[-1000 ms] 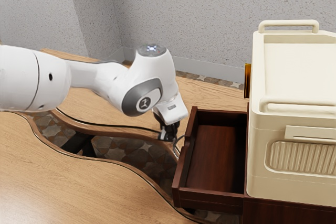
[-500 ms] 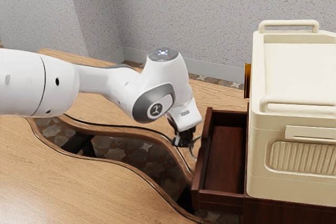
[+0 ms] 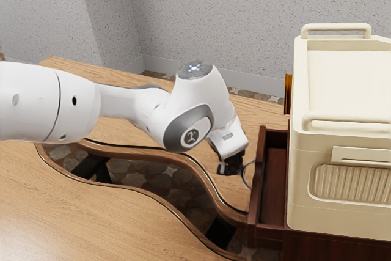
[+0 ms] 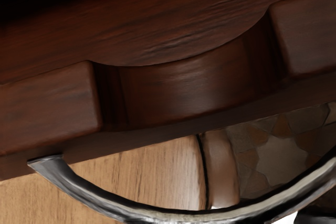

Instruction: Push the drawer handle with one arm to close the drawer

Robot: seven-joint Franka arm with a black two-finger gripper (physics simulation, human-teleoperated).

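My black gripper (image 3: 230,164) is at the front of the dark red-brown drawer (image 3: 272,197), beside its curved metal handle (image 3: 246,174). The drawer stands partly out of the cabinet, with a narrow strip of its inside showing. In the wrist view the handle (image 4: 173,214) arcs out from the drawer front (image 4: 184,90), whose top edge has a scooped notch. How the fingers stand cannot be made out.
A cream box with rail handles (image 3: 342,181) sits on top of the dark cabinet (image 3: 324,247). The wooden table (image 3: 91,212) has a wavy cut-out through which patterned floor shows. An amber object (image 3: 288,94) stands behind the box's near corner.
The gripper and arm have moved toward the exterior view's right. The drawer has slid in the same direction, farther into the cabinet, so less of its inside shows.
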